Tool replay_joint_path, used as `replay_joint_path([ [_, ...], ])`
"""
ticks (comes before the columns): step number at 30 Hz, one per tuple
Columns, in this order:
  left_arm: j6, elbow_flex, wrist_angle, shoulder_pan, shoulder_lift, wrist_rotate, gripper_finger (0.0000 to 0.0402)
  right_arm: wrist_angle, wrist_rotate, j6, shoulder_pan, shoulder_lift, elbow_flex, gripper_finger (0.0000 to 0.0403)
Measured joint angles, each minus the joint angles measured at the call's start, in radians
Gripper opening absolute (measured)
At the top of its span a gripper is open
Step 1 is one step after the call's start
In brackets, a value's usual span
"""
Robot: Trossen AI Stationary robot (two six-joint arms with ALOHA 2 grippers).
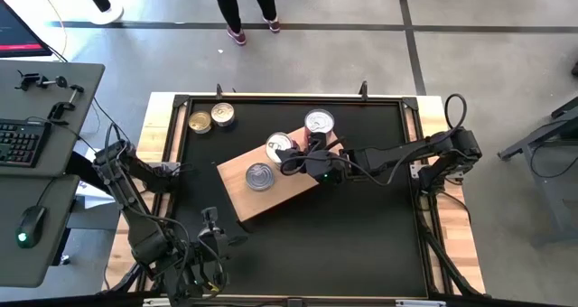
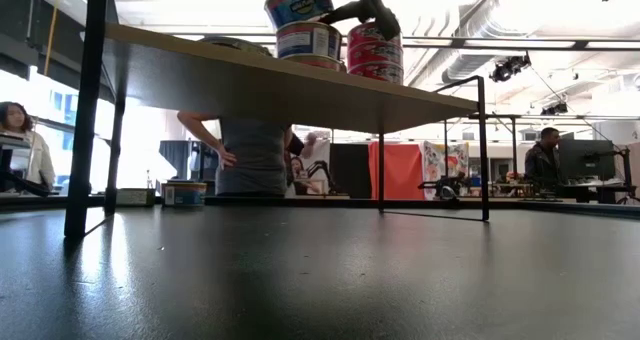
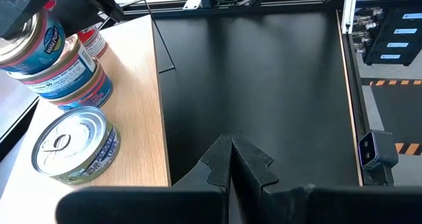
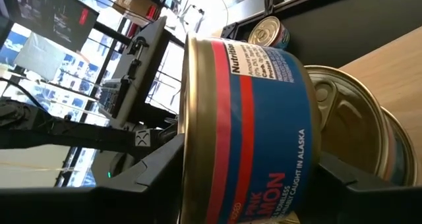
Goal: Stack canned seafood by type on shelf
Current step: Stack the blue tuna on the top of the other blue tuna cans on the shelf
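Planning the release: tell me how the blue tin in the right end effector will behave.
The blue tin, held tilted over the stacked tin, is rigid metal, probably dense. Round sides: likely rolls if dropped edgewise. Smooth rims may slide.

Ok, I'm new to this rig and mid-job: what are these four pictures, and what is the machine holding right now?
It is a robot with two dark arms, each ending in a two-fingered hand. One picture looks straight down on the table, one looks level across the tabletop, and the other two come from a camera on each wrist. On the black table stands a wooden shelf. The right hand grips a blue and red tin, tilted, just above a stack of tins on the shelf. A single tin lies apart on the shelf, red tins stand beside the stack, and two more tins sit on the table beyond it. The left hand waits shut, off the shelf's left end.
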Motion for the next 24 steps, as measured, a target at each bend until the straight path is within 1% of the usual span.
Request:
replay_joint_path([
  [4, 0.0, 0.0, 0.0, 0.0, 0.0, 0.0, 0.0, 0.004, 0.019, 0.001, 0.0, 0.0, 0.0, 0.0218],
  [11, 0.0, 0.0, 0.0, 0.0, 0.0, 0.0, 0.0, 0.005, 0.004, -0.002, -0.006, 0.0, -0.001, 0.0218],
  [15, 0.0, 0.0, 0.0, 0.0, 0.0, 0.0, 0.0, 0.001, 0.025, -0.025, -0.006, 0.0, -0.001, 0.0222],
  [19, 0.0, 0.0, 0.0, 0.0, 0.0, 0.0, 0.0, -0.005, 0.022, -0.028, -0.006, 0.0, -0.001, 0.0247],
  [24, 0.0, 0.0, -0.001, 0.0, 0.0, 0.0, 0.0, 0.001, 0.017, -0.029, -0.006, 0.0, -0.001, 0.0295],
])
